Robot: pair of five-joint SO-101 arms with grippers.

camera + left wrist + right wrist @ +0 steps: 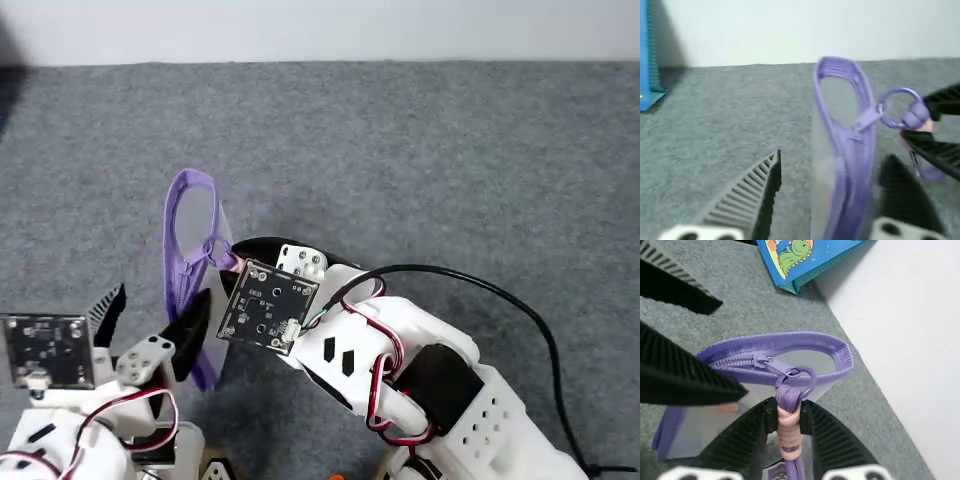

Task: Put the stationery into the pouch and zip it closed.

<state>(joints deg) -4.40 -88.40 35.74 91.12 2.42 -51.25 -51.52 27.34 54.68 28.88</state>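
A clear pouch with a purple zipper rim is held up above the grey mat. Its far end gapes open in a loop, and the slider sits about midway along. My right gripper is shut on the purple pull strap that hangs from the slider's ring. It is at the pouch's middle. My left gripper is open around the pouch's near end, with one finger close against the pouch.
A blue bag printed with a dinosaur stands by the white wall beyond the pouch, off to one side. Grey mat stretches to the right and back. A black cable trails from the right arm.
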